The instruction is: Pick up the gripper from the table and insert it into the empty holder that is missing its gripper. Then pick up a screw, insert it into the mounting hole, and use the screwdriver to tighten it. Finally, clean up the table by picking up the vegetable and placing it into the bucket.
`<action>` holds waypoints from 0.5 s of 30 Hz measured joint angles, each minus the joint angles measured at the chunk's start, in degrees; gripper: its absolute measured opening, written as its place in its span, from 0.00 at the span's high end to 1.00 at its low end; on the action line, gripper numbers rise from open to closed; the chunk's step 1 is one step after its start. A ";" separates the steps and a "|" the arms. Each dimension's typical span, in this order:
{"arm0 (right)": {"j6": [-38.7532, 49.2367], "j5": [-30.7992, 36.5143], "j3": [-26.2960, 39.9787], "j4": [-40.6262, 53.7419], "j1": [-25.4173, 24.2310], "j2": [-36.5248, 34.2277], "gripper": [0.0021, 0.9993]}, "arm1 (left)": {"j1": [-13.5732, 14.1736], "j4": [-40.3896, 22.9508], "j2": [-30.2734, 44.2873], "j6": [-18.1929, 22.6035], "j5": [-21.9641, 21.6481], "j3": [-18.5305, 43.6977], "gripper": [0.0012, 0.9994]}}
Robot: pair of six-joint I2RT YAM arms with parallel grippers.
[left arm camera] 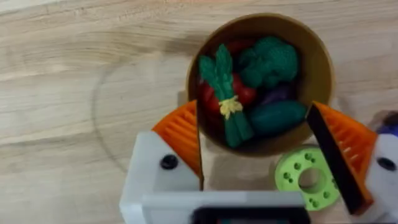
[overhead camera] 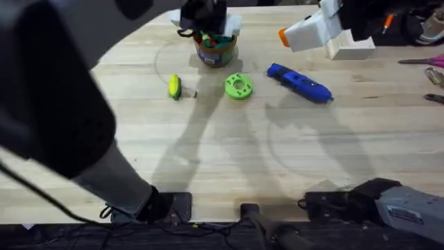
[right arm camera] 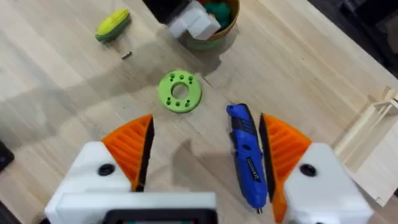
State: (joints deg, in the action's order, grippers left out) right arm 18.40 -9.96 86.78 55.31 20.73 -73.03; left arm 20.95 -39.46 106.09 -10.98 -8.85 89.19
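Two pincers spread, holding nothing. My left pincer (left arm camera: 255,152) hovers over bucket (left arm camera: 261,81) full of veggies; corn (overhead camera: 174,87) on table (overhead camera: 229,153), screwdriver (right arm camera: 247,155) untouched.

We take this for a robotics workshop or lab bench. The pale plank wood table (overhead camera: 229,160) carries test props, not household goods: a blue pen-shaped electric screwdriver (overhead camera: 300,82), a flat bright green plastic disc with holes (overhead camera: 238,86), a small loose screw (right arm camera: 126,55) and a round tan bucket (left arm camera: 320,74) of toy vegetables. At the far right edge we see hand tools (overhead camera: 429,69) and an open, pale wooden box (overhead camera: 350,47).
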 joint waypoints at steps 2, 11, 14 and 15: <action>0.01 0.00 -0.02 0.00 0.00 0.00 0.11 | 0.00 -1.57 -2.90 0.00 -0.01 0.00 0.01; -0.01 0.00 0.00 0.02 0.00 0.00 0.11 | -0.68 -17.39 -22.53 -0.02 -4.34 0.52 0.01; 0.01 0.00 0.00 0.02 0.00 0.02 0.11 | -2.64 -26.28 -26.28 -1.35 -4.56 0.81 0.01; -0.01 0.00 -0.02 0.00 0.00 0.00 0.11 | -3.48 -28.89 -26.79 -2.01 -4.49 0.81 0.01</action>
State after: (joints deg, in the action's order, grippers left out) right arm 18.39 -9.96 86.76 55.31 20.73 -73.03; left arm 17.47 -68.35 79.30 -13.00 -13.34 90.00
